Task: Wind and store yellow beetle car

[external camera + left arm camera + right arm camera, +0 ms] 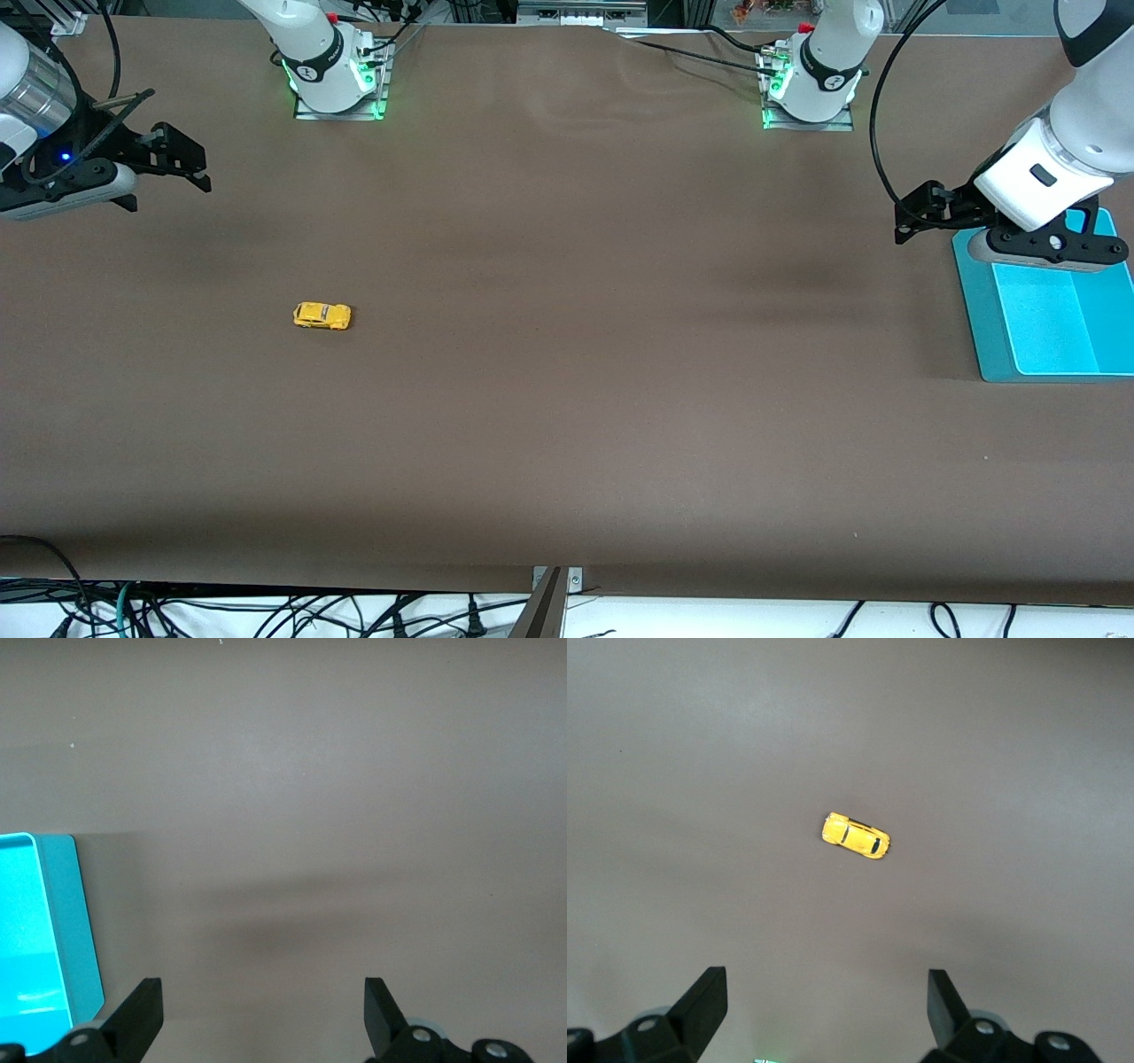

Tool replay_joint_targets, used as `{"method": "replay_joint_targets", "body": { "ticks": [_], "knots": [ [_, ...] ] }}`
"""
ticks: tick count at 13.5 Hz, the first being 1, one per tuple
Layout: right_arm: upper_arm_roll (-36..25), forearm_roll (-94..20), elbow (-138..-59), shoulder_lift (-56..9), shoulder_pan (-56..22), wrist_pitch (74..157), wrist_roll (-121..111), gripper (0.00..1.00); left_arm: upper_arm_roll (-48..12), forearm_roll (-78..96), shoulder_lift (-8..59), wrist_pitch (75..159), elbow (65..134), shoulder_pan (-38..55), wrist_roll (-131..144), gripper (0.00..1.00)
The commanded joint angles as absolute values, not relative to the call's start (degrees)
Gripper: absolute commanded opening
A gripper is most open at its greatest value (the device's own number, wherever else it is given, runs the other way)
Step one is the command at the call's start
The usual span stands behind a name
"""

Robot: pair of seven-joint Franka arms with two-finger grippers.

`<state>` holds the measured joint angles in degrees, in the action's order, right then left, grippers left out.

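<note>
Car [322, 315]: upright on its wheels on the brown table [567, 399], toward the right arm's end (untouched, well apart from both grippers).
Right gripper [190, 168]: up over the table at the right arm's end, jaws spread wide, nothing between them.
Left gripper [912, 217]: up beside the tray, jaws spread, holding nothing.
Tray [979, 328]: turquoise, at the left arm's end, well apart from the car.

Matt brown table surface [567, 399], smooth like felt or card. Glossy yellow beetle car [322, 315], painted, with dark shiny windows. Smooth turquoise plastic tray [983, 346], slightly glossy. Matt black plastic fingers [704, 1001] on both grippers.
</note>
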<state>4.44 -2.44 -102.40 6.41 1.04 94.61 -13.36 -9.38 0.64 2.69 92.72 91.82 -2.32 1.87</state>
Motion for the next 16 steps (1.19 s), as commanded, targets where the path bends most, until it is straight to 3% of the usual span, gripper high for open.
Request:
{"method": "replay_joint_targets", "body": {
  "ticks": [1,16],
  "knots": [
    [4.22,-1.84,-100.19,5.36,0.61,92.64,-11.95,1.00,-9.58,1.67,2.46,92.02,91.23,-2.46,1.23,1.00],
    [3.34,-1.14,-99.93,5.01,0.88,91.58,-12.74,1.00,-9.67,1.67,2.46,92.02,91.32,-2.29,1.32,1.00]
  ]
}}
